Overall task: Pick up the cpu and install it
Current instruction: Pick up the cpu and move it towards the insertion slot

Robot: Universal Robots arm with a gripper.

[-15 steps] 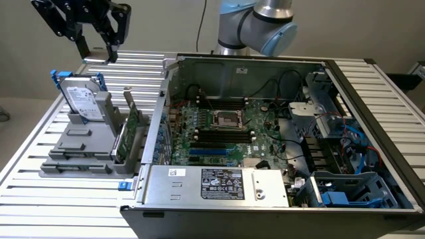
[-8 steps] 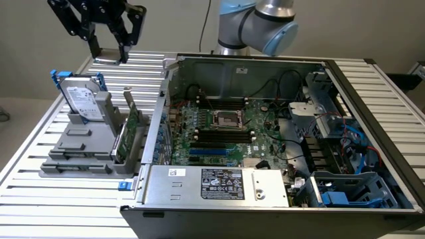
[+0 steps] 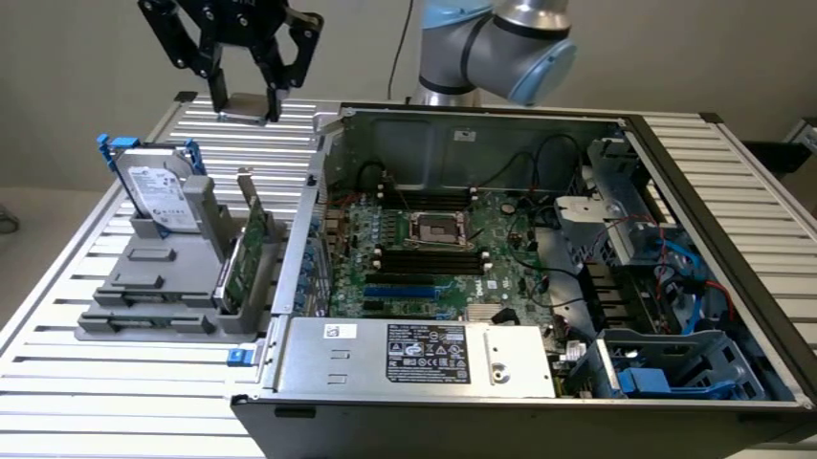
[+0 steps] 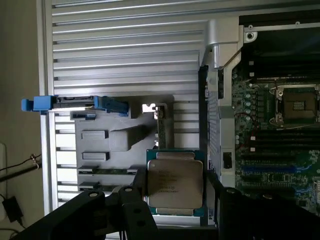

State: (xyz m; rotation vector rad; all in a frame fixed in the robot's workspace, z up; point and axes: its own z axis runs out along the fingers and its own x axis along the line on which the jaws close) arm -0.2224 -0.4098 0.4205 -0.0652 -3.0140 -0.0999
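Note:
My gripper (image 3: pixel 247 105) hangs high over the back of the slatted table, at the exterior view's left, outside the open computer case. It is shut on the cpu (image 3: pixel 245 117), a small flat square chip with a dull silver top. In the wrist view the cpu (image 4: pixel 175 182) sits flat between my two black fingers (image 4: pixel 136 192), its printed metal lid facing the camera. The dark square socket (image 3: pixel 438 229) with its metal frame lies on the motherboard inside the case, well away from the gripper toward the exterior view's right. The socket (image 4: pixel 297 105) looks unoccupied.
A grey holder stand (image 3: pixel 166 287) on the table carries an upright hard drive (image 3: pixel 160 191) with blue bracket and a green card (image 3: pixel 249 249). The case wall (image 3: pixel 313 191) rises between stand and motherboard. Cables, a drive cage (image 3: pixel 676 354) and a power supply (image 3: pixel 422 354) crowd the case.

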